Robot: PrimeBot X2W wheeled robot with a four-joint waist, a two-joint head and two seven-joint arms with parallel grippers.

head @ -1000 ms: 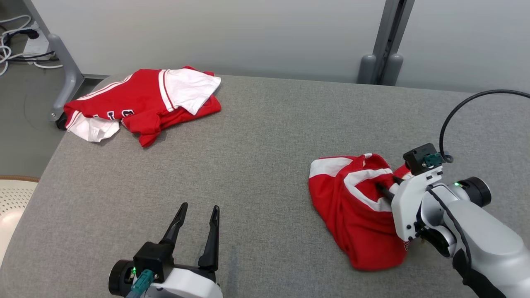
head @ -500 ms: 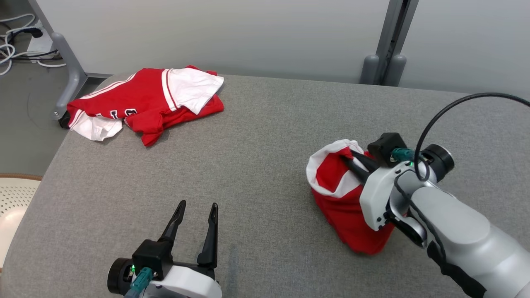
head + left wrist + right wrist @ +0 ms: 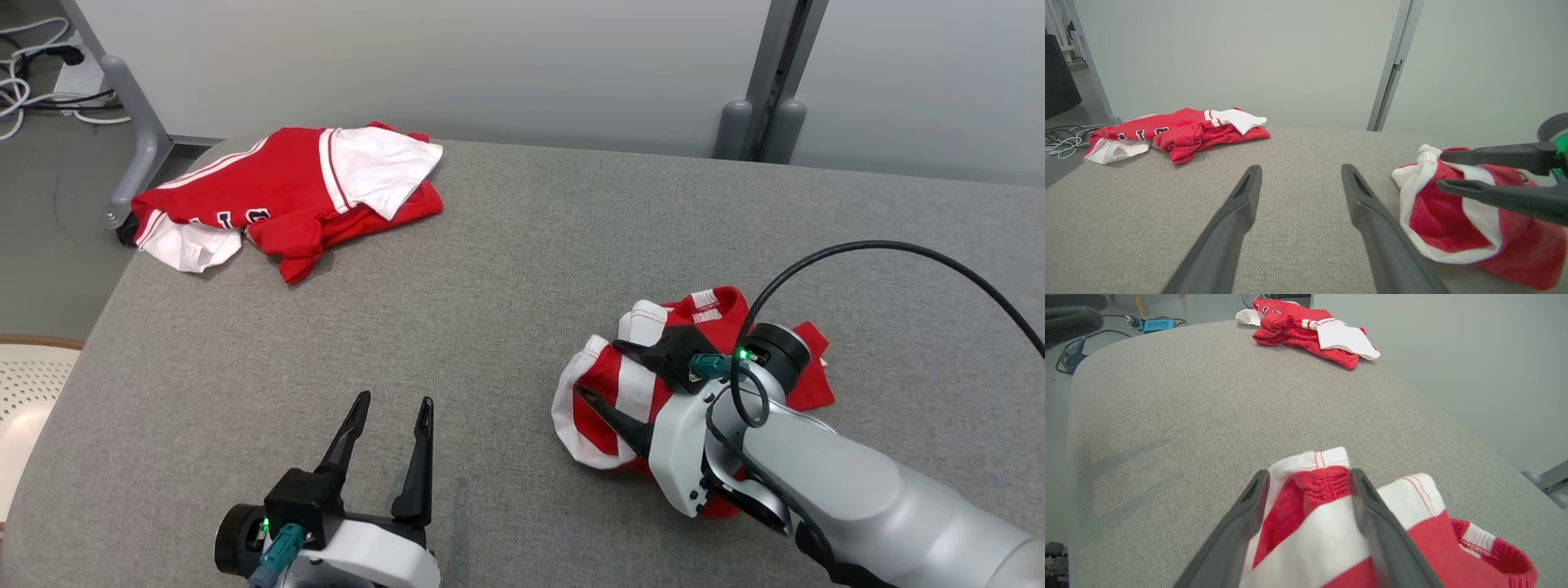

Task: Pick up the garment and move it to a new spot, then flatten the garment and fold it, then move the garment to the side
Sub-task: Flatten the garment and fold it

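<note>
The garment, red with white bands, lies bunched on the grey table at the right. My right gripper hovers right over it with both fingers spread wide, the cloth lying loose under and between them. In the right wrist view the garment fills the gap between that gripper's parted fingers. My left gripper rests open near the front edge, well left of the garment, with nothing in it. The left wrist view shows the garment at right, the right gripper above it, and the left gripper open.
A second red and white clothing pile sits at the table's far left corner. A table leg and cables stand on the floor beyond it. A pale perforated seat is at the left edge. Grey posts rise behind.
The right gripper pinched the garment, lifted it and carried it leftward and nearer, then opened; the garment now lies in a new heap. The left gripper stayed put.
</note>
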